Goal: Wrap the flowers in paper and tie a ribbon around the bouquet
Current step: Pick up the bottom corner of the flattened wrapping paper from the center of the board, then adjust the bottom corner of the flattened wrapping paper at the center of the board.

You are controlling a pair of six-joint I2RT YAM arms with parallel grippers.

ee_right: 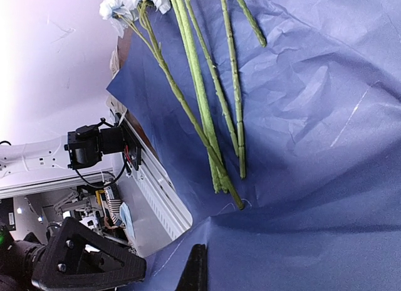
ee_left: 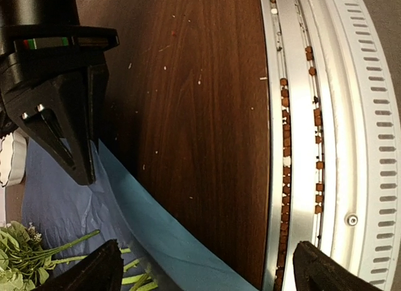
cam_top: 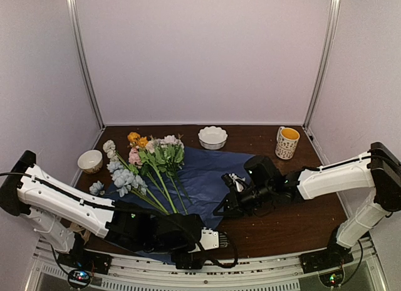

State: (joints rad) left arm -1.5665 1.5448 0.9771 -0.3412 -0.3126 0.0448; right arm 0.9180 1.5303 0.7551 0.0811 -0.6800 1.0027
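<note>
Right hand (cam_top: pixel 220 209) is pressed together on the near edge of the paper (cam_top: pixel 210 172). The sheet's spread on the desk (cam_top: pixel 294 216) with the flowers (cam_top: pixel 150 165) lying across its left half. Left hand (ee_left: pixel 207 247) is spread wide by the desk's front edge.

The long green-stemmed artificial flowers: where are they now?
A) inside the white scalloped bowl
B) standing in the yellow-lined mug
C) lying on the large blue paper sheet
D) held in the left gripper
C: the green-stemmed artificial flowers lie flat on the large blue paper sheet, with their stems stretched across it.
</note>
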